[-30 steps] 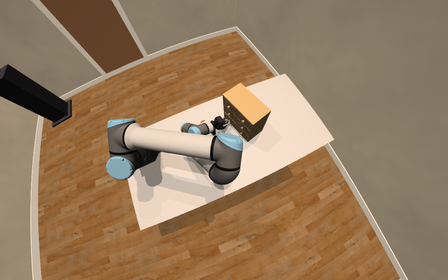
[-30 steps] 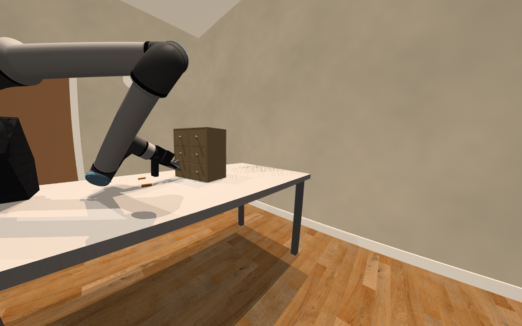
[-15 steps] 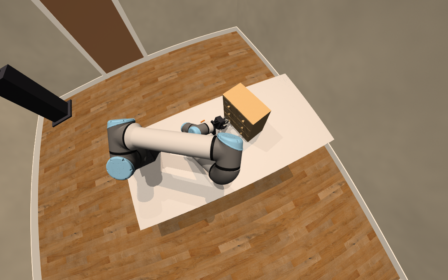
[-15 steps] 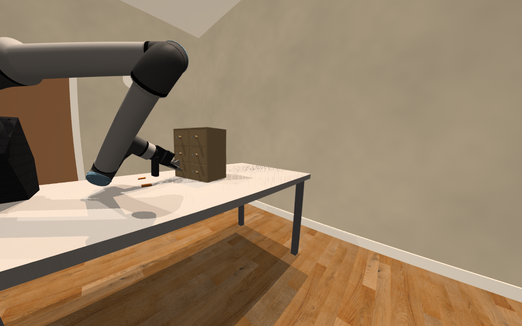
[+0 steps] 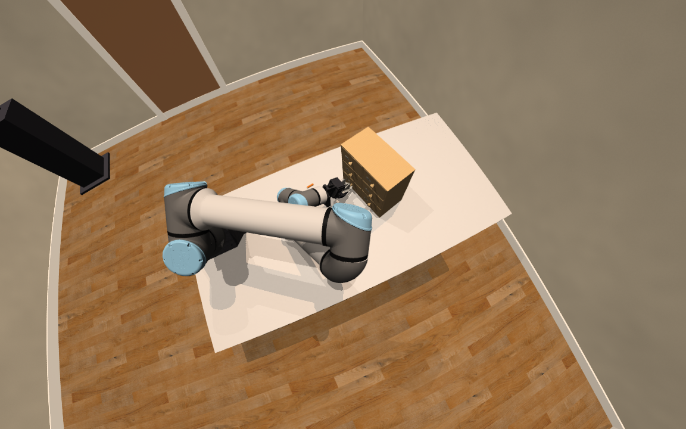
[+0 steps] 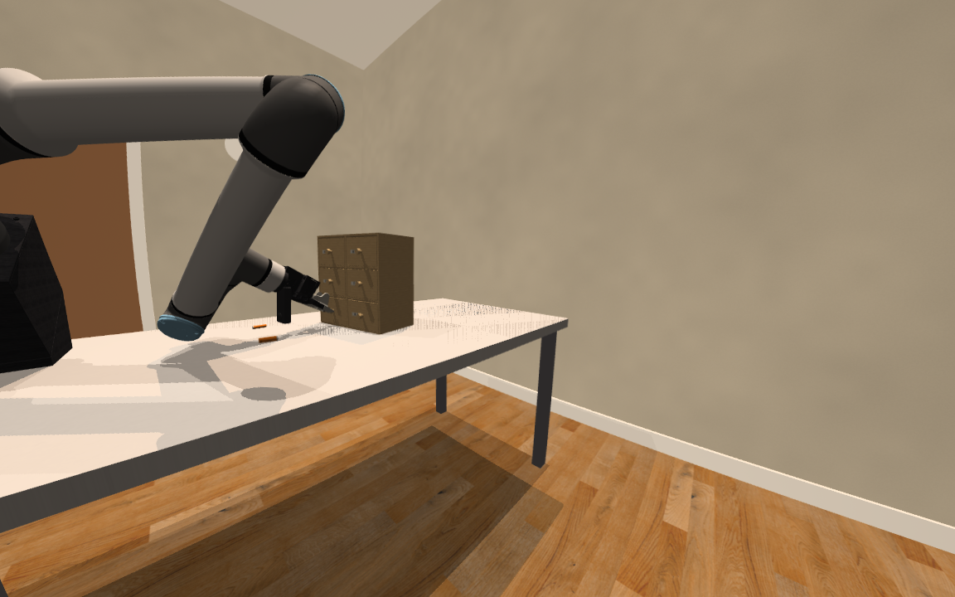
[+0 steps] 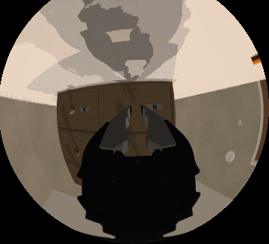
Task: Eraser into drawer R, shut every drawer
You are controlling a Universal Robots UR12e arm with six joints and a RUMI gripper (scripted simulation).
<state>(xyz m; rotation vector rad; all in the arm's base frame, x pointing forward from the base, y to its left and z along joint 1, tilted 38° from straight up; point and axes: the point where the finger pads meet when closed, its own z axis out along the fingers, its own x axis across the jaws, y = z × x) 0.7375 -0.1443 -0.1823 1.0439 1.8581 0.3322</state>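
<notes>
The brown chest (image 5: pixel 376 169) stands upright on the white table, its drawer fronts facing the arm; it also shows in the exterior view (image 6: pixel 366 280). My gripper (image 6: pixel 323 300) is low at the chest's bottom row, also visible from above (image 5: pixel 343 187). In the wrist view, which is upside down, the fingers are shut on the knob of the drawer marked R (image 7: pixel 154 106), next to the drawer marked X (image 7: pixel 85 109). Two small orange pieces (image 6: pixel 259 326) (image 6: pixel 268 339) lie on the table behind the gripper; I cannot tell which is the eraser.
The arm's elbow (image 5: pixel 346 224) hangs over the table in front of the chest. A black post (image 5: pixel 41 143) stands on the floor at the left. The table edge runs right of the chest (image 6: pixel 540 327).
</notes>
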